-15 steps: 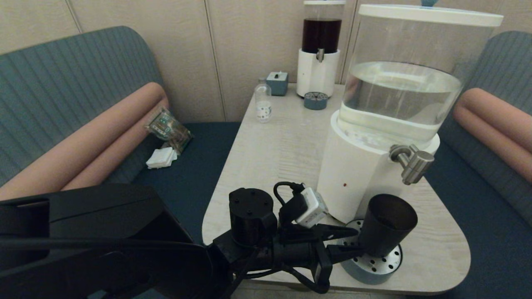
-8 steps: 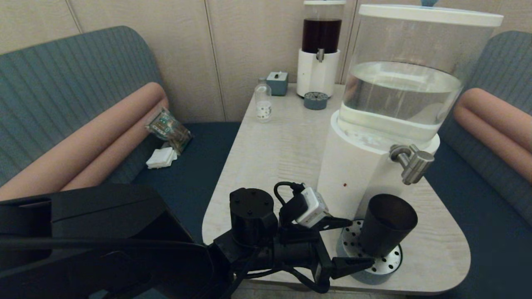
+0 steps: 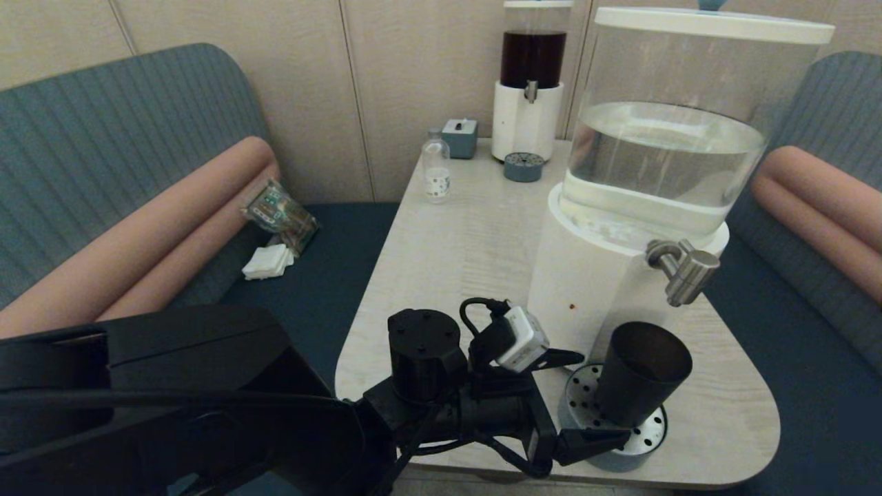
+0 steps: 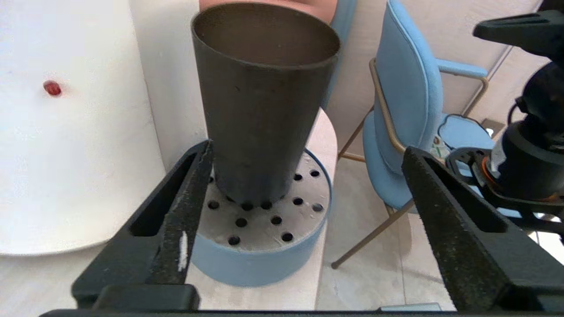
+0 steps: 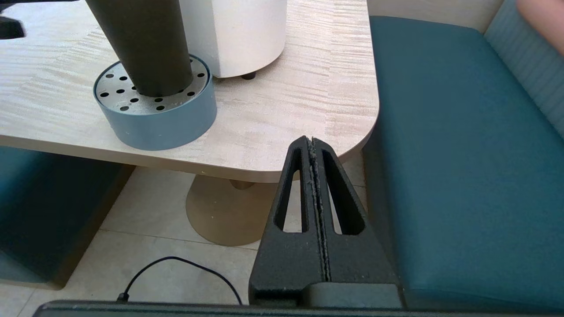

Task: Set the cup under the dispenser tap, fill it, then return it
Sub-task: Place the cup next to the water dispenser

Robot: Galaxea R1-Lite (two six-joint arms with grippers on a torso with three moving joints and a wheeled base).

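The tapered smoky-black plastic cup stands upright on the round blue perforated drip tray, below the brushed-metal dispenser tap. The left gripper is spread wide, released (one finger near the cup's base). The right gripper, pressed closed, hangs beyond the pale wooden table.

The cup stands upright, a dark smoky tumbler tapering to a narrow base, mouth open and nothing visible inside. It sits just ahead of the left gripper, at the mouth of its spread fingers, one fingertip right at the cup's lower wall (touching or a hair off, hard to say), the other well clear. Above and beyond the claw, the dispenser tap, a short brushed-metal spigot, points its cylindrical nozzle down over the cup's far rim.
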